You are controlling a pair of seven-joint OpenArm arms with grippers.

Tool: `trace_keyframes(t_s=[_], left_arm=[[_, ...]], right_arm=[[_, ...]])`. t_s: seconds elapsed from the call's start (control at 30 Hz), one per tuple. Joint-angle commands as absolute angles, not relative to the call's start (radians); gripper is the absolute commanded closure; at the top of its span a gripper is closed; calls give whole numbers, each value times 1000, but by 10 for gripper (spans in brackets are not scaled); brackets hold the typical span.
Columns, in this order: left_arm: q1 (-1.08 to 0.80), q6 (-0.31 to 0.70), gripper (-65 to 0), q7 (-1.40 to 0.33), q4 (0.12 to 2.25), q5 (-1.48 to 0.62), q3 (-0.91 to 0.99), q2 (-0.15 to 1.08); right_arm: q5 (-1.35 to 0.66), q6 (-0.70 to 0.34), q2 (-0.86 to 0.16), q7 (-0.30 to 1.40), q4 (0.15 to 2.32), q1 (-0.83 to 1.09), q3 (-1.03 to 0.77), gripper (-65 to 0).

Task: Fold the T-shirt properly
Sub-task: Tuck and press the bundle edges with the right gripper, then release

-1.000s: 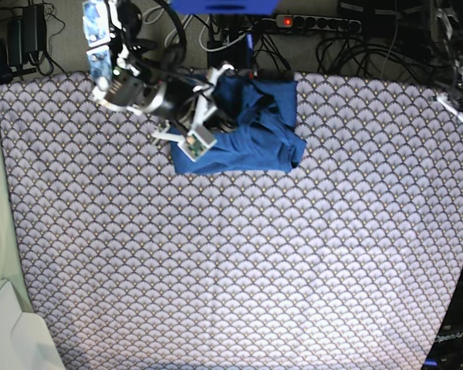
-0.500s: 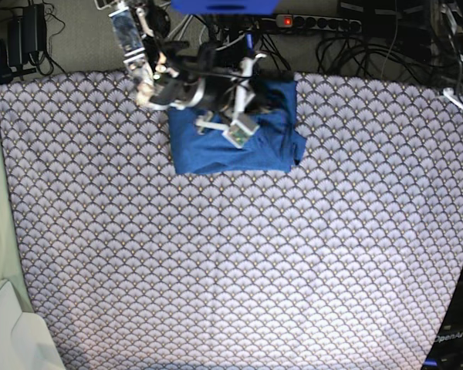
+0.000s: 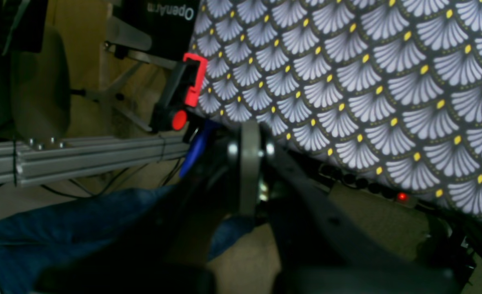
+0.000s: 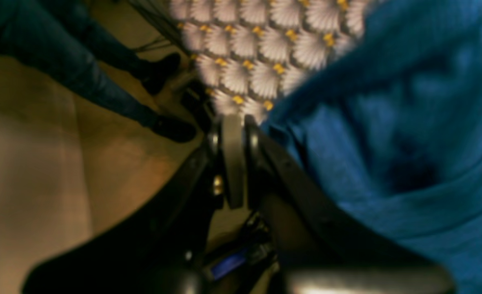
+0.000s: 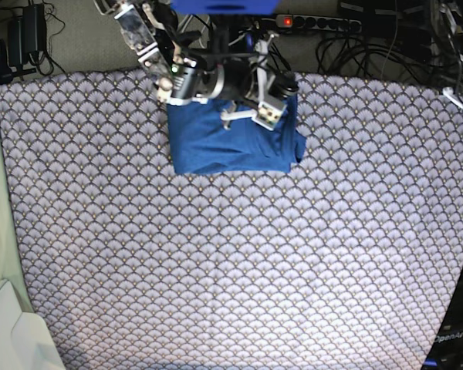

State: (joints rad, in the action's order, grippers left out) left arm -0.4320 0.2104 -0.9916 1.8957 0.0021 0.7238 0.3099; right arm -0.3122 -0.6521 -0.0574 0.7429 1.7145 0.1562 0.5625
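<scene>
A: Where is the T-shirt [image 5: 231, 142] located?
B: Folded, at the cloth's [image 5: 239, 262] far edge, partly hidden beneath the right gripper [image 5: 274, 104].
A: Gripper states?
B: Both are shut.

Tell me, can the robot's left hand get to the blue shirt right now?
Probably not right away. The left hand sits off the table's edge, far from the T-shirt. The open tablecloth between them holds nothing, though the right arm hangs over the shirt.

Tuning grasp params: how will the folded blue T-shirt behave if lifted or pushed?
The T-shirt is probably floppy: soft creases show. Lifted by one edge, its folded layers likely sag open. Pushed across the tablecloth, it may bunch rather than slide.
</scene>
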Motion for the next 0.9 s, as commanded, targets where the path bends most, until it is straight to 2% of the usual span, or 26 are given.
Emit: trace_keyframes(t_s=[0.0, 0.1, 0.23, 0.43, 0.63, 0.87], left_arm=[[-426, 205, -4, -980, 1911, 8, 727, 329], [-424, 205, -4, -980, 1911, 8, 727, 329], [-423, 205, -4, -980, 1911, 7, 727, 326], [-424, 205, -4, -980, 1911, 7, 728, 325], [-427, 205, -4, -980, 1911, 7, 730, 323], [-432, 205, -4, -980, 1911, 7, 730, 323]], right_arm=[[-337, -657, -54, 736, 1764, 142, 570, 0], [-335, -656, -54, 794, 1840, 134, 567, 0], [-332, -656, -58, 803, 1825, 88, 527, 0], [-332, -657, -58, 800, 1652, -12, 440, 0], [-332, -659, -58, 791, 1523, -61, 438, 0], [-334, -659, -58, 688, 1340, -139, 441, 0]])
